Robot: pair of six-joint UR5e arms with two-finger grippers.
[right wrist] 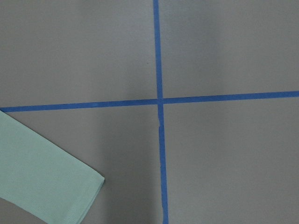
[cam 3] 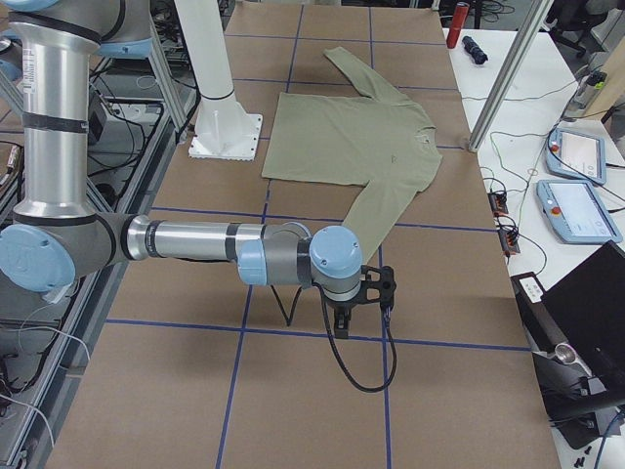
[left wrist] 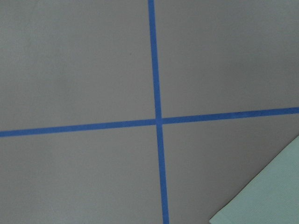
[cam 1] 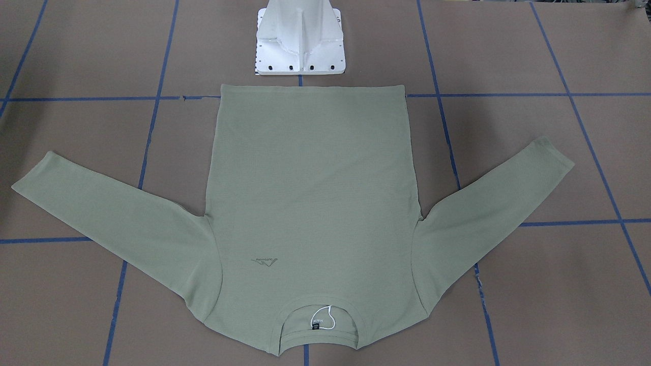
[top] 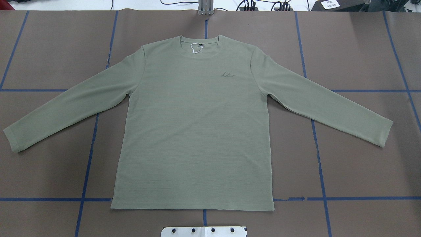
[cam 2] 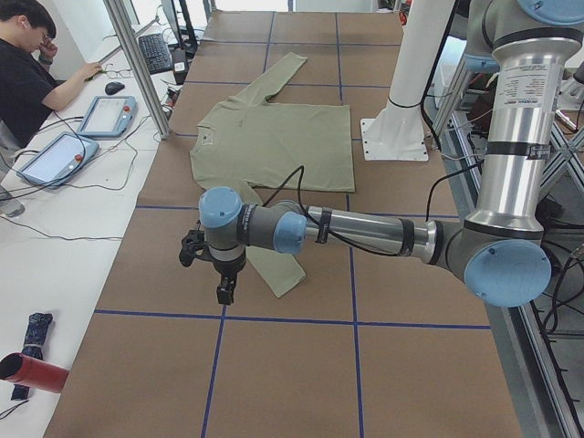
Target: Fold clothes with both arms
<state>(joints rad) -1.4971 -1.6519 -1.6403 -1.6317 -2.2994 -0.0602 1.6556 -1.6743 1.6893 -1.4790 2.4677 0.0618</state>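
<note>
Just in front of the white pedestal base (cam 1: 300, 51), the sage-green shirt (top: 197, 131) lies flat and face up on the brown desk (top: 361, 171). Its hem is nearest the base, its collar (top: 200, 49) is farthest from it, and both sleeves are spread outward. Out to either side of the base, the left arm (cam 2: 365, 233) and right arm (cam 3: 195, 239) reach low over the desk. The left fingers (cam 2: 224, 290) and right fingers (cam 3: 340, 319) point down near the cuffs, over blue tape lines (left wrist: 156, 122). How far either pair is parted cannot be told.
</note>
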